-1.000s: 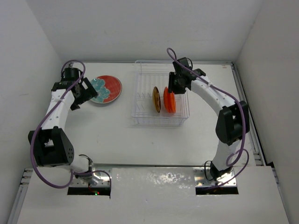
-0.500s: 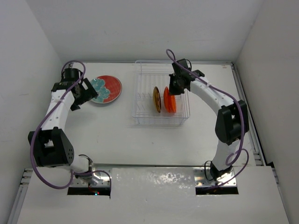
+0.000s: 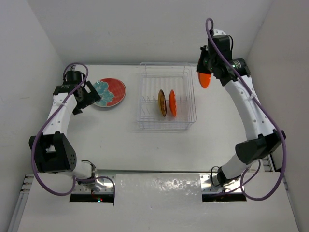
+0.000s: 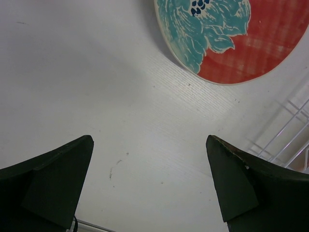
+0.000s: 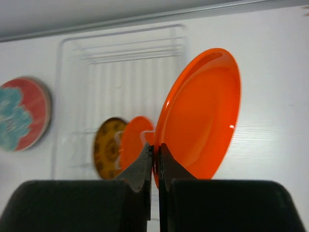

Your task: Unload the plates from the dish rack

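Observation:
My right gripper (image 3: 207, 72) (image 5: 155, 147) is shut on the rim of an orange plate (image 3: 204, 80) (image 5: 203, 116) and holds it in the air, just right of the dish rack's (image 3: 143, 104) (image 5: 120, 58) back right corner. A yellow patterned plate (image 3: 161, 102) (image 5: 107, 147) and a second orange plate (image 3: 172, 102) (image 5: 134, 145) stand upright in the rack. On the table left of the rack, a red plate (image 3: 116, 92) (image 4: 260, 43) with a teal flower pattern lies flat. My left gripper (image 3: 86, 99) (image 4: 149, 183) is open and empty beside it.
White walls close in the table at the back and both sides. A corner of the rack's wire (image 4: 289, 137) shows at the right of the left wrist view. Bare table (image 3: 120, 145) lies in front of the rack.
My right arm has lifted the orange plate out of the rack, up and toward the back right. The left arm has not moved.

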`<state>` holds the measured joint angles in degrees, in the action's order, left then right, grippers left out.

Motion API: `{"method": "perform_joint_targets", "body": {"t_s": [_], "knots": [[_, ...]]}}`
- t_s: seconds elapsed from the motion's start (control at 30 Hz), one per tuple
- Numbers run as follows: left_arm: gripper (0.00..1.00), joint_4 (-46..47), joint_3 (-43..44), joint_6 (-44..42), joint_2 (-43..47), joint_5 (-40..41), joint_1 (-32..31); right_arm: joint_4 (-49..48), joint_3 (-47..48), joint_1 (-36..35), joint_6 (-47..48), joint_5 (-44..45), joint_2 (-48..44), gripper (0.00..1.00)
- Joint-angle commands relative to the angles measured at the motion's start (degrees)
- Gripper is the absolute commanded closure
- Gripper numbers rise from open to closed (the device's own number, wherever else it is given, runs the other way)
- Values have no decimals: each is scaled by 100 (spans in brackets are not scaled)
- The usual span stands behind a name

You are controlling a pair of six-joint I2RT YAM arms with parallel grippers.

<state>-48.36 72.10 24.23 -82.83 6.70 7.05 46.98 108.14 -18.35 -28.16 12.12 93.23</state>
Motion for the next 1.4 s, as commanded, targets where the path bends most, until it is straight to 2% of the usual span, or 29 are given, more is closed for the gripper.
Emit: {"method": "perform_joint_targets", "body": {"t_s": [0.0,0.2,0.33,0.47,0.5,0.53,0.6,0.73,0.83,0.9,0.93,1.03,1.17,1.37], "knots": [[0,-24,120,-59,214,112,-19,251,-354,417,408,1090,572,100],[0,-165,173,-120,363,209,-54,-479,-575,1052,496,950,1679,98],[0,-200,103,-146,434,279,-72,-322,205,1193,733,1169,2496,98],[0,-218,77,-173,434,314,-81,-58,331,1237,848,1214,3121,93],[0,-227,59,-173,443,332,-90,-66,296,1246,848,1127,3131,84],[0,-235,59,-173,443,358,-90,-49,261,1255,795,995,3114,50],[0,-244,68,-182,434,376,-90,-110,182,1246,647,846,2816,42],[0,-244,94,-190,416,367,-90,-206,-2,895,348,828,1876,39],[0,-218,112,-190,364,350,-98,-811,-835,588,-291,-259,991,38],[0,-192,112,-190,311,350,-107,-1270,-1188,395,-645,-1084,759,38],[0,-183,120,-182,294,358,-116,-1340,-1355,306,-821,-1176,671,38],[0,-174,147,-190,241,358,-125,-1367,-1471,-107,-971,-1194,696,38],[0,-139,173,-190,206,315,-125,-1061,-1173,-642,-928,-1125,1099,38],[0,-148,138,-243,214,271,-125,-796,-1075,-793,-989,-650,1461,46]]}}
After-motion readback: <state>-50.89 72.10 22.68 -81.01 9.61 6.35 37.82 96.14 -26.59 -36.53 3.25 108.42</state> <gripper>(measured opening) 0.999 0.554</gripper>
